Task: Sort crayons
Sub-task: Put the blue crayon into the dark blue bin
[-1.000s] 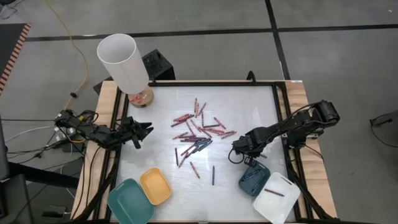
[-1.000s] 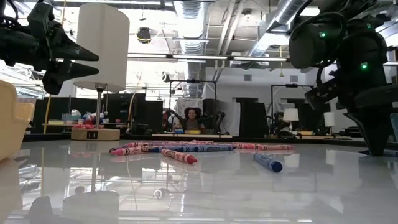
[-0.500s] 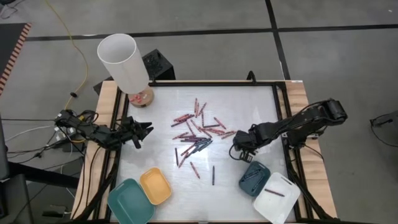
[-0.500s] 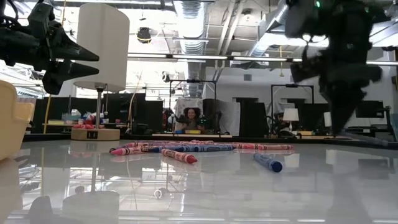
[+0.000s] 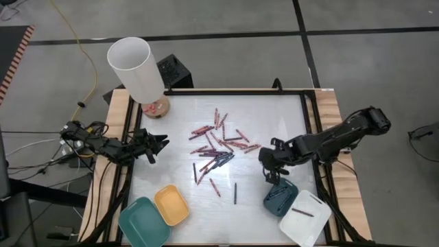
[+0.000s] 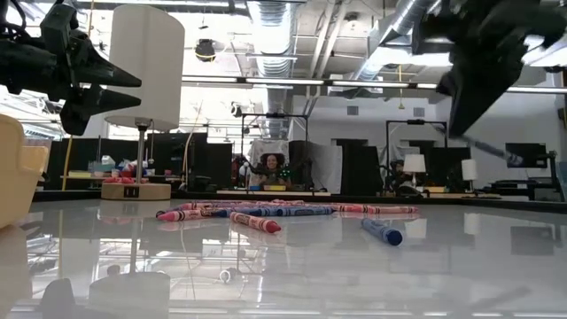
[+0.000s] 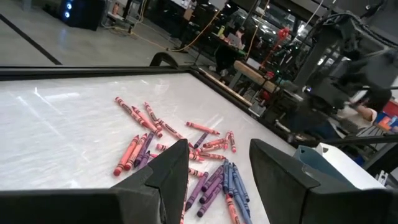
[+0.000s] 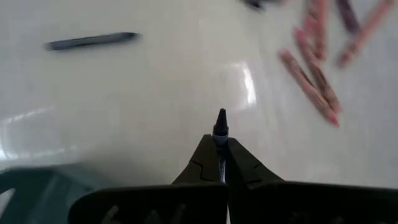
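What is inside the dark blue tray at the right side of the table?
In the high view, the dark blue tray holds a few dark crayons. The right gripper overlaps its upper edge, so anything lying there is hidden. Their exact number cannot be told.

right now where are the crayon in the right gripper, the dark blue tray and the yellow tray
crayon in the right gripper [image 8: 221, 119], right wrist view, on its dark tip past the fingers
dark blue tray [image 5: 280, 197], high view, on its inside
yellow tray [image 5: 171, 204], high view, on its bare floor

Glossy white table [image 5: 274, 116] bearing scattered crayons [image 5: 218, 147], a white-shaded lamp [image 5: 137, 68], and teal [image 5: 143, 223], yellow [image 5: 171, 205], dark-blue [image 5: 280, 197] and white [image 5: 305, 218] trays.
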Action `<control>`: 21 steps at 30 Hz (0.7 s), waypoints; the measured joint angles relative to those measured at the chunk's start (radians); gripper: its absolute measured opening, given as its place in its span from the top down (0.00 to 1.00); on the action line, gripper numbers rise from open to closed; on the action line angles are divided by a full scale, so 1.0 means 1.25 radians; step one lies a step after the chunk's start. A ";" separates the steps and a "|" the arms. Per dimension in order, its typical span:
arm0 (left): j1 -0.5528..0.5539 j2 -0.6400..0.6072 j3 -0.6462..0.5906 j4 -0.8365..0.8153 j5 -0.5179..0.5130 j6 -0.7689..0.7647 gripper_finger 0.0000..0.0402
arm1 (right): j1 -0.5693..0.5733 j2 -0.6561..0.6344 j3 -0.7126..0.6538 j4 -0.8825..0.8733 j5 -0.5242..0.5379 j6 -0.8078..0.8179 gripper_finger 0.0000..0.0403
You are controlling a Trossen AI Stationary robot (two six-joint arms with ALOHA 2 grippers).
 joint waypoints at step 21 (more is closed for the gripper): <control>0.000 0.000 0.000 0.000 -0.001 -0.030 0.60 | 0.338 0.011 0.046 0.046 0.034 0.026 0.99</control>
